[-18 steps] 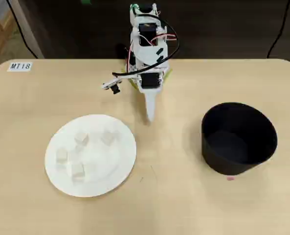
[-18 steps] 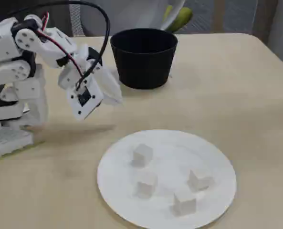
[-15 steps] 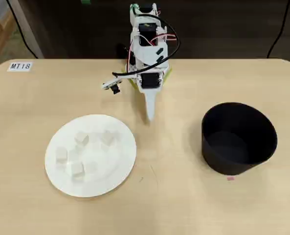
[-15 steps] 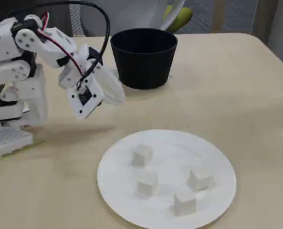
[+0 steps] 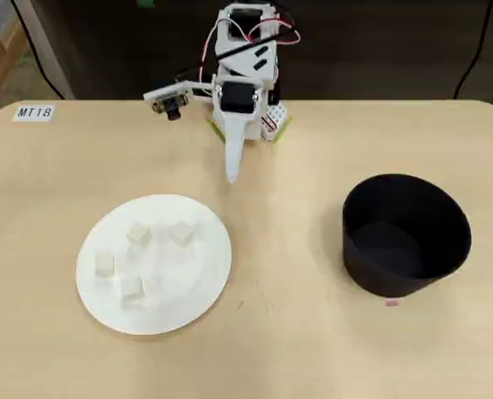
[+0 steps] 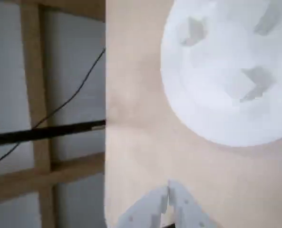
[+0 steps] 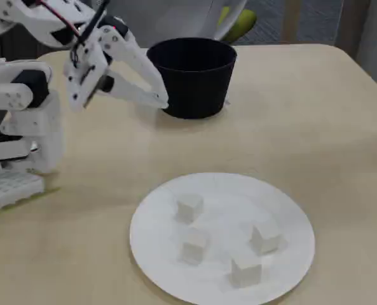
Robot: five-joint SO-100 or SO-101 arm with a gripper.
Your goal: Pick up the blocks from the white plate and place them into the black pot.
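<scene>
Your tool [image 5: 232,174], clenched on nothing, hangs above the counter [image 5: 296,249]; the blocks [image 5: 138,235] on the white plate [image 5: 209,283] lie ahead, lower-left in the overhead view.

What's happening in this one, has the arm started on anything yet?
Not yet. The gripper is raised above the table, shut and empty, between the white plate and the black pot. Four blocks sit on the plate, none touched. As far as the overhead view shows, the pot looks empty.
</scene>
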